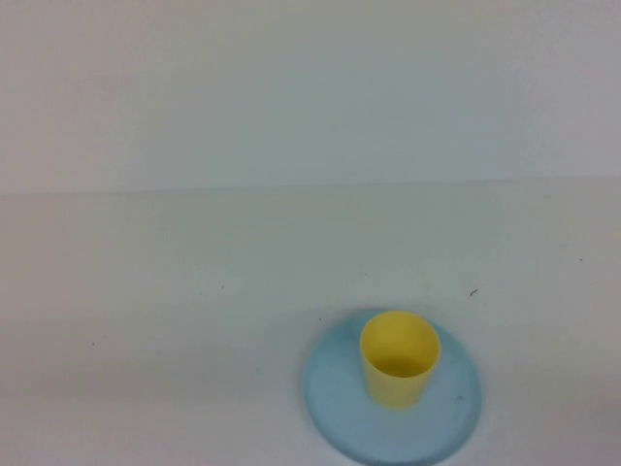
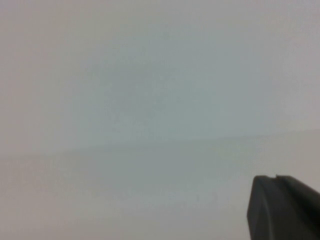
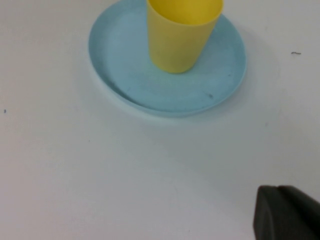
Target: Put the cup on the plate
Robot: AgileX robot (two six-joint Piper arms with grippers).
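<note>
Standing upright on the plate [image 1: 335, 413], the cup [image 1: 399, 361] looks already delivered: its base sits inside the plate's raised rim, a little off the plate's centre toward the far rim, mouth up and apparently empty. By my reading the placing step is finished and only the retreat remains, so the next move calls for little more than keeping both arms away from the plate and not nudging the light cup.

Neither arm appears in the high view. In the right wrist view the right gripper [image 3: 286, 212] shows only as a dark finger edge at the corner, apart from the plate with bare table [image 3: 150, 170] between them and nothing held near the cup; whether it is spread or closed I cannot tell. The left gripper [image 2: 282, 207] shows likewise as one dark corner over blank table, with no plate or cup in its view, and its opening cannot be judged either.

The plate's near rim is cut off by the high view's lower edge, and the cup's mouth is cropped in the right wrist view. A few tiny dark specks lie on the table beyond the plate; what they are is unclear.
</note>
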